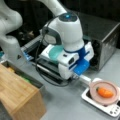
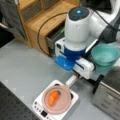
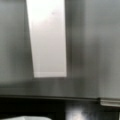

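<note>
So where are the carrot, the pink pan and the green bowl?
carrot [image 2: 53,97], a front view, middle of its orange body.
pink pan [image 2: 62,103], a front view, bare inner floor beside the carrot.
green bowl [image 2: 105,55], a front view, inside of the bowl.

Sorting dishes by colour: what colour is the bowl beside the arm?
Teal green; the bowl shows best in a front view.
</note>
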Controlling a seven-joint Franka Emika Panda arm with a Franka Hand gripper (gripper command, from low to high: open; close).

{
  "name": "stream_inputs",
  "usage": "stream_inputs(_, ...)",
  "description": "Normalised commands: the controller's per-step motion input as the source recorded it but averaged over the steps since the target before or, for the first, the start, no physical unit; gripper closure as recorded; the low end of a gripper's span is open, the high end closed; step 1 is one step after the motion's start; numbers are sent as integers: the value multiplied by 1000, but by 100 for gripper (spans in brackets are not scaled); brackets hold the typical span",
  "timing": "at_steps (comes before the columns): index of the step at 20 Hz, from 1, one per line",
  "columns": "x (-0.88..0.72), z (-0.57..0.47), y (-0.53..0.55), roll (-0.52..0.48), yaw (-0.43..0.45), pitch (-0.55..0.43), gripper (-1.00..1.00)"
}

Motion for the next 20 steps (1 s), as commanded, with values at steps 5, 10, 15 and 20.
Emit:
stream_inputs(5,291,125,0,-12,190,213,-100)
stream_inputs(10,440,42,4,41,57,229,-100)
stream_inputs(15,486,88,-38,27,29,161,-100)
stream_inputs(20,465,120,-87,-6,59,173,-100)
